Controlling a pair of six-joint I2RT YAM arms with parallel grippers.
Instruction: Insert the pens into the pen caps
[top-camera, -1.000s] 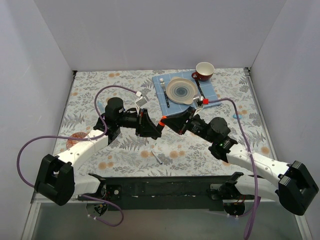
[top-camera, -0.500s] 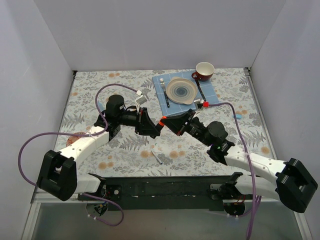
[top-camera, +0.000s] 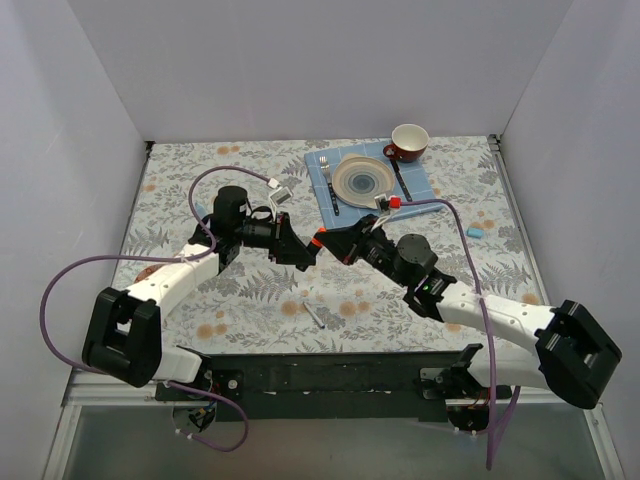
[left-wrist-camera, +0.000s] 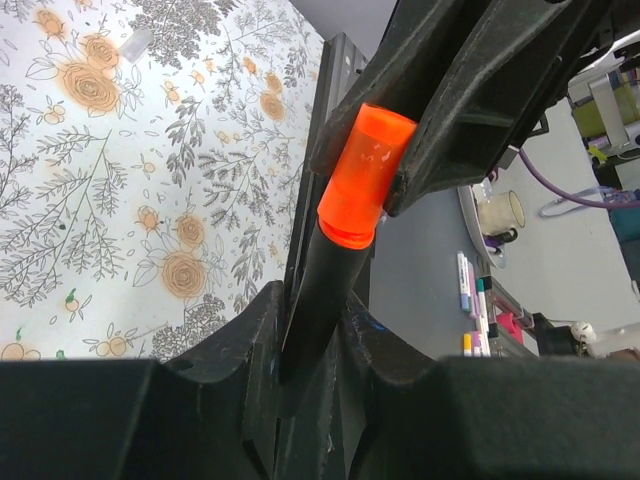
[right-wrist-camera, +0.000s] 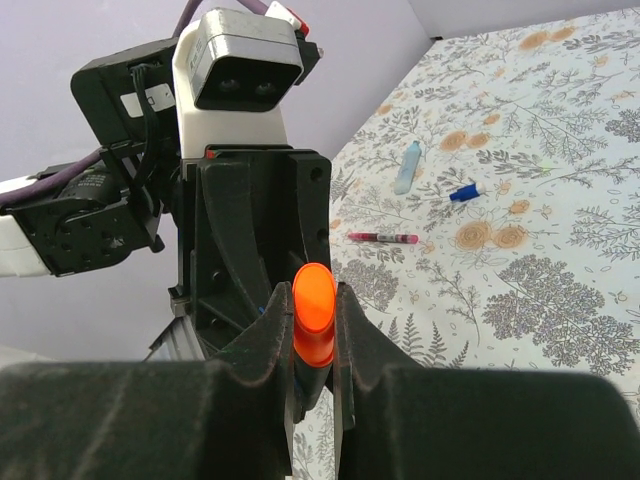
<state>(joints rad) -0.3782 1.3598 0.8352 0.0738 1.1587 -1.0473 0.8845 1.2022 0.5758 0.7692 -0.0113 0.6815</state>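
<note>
My left gripper (top-camera: 300, 250) (left-wrist-camera: 315, 320) is shut on the short black marker (left-wrist-camera: 320, 290). My right gripper (top-camera: 330, 245) (right-wrist-camera: 313, 330) is shut on the bright orange cap (right-wrist-camera: 313, 312) (left-wrist-camera: 365, 175) (top-camera: 318, 243). The cap sits over the marker's end, and the two grippers meet tip to tip above the table's middle. In the right wrist view a thin red pen (right-wrist-camera: 383, 237), a light-blue marker (right-wrist-camera: 407, 166) and a small blue cap (right-wrist-camera: 462, 192) lie on the floral cloth. A thin white-grey pen (top-camera: 316, 315) lies near the front edge. A light-blue cap (top-camera: 475, 232) lies at the right.
A blue mat (top-camera: 420, 180) at the back right holds a plate (top-camera: 362, 182), a fork (top-camera: 328, 180) and a knife (top-camera: 398, 178). A red cup (top-camera: 408, 142) stands behind it. Purple cables arc over both arms. Grey walls close off three sides.
Both grippers have shifted a little to the left and back together, still joined at the marker and cap. The right arm has stretched further left.
</note>
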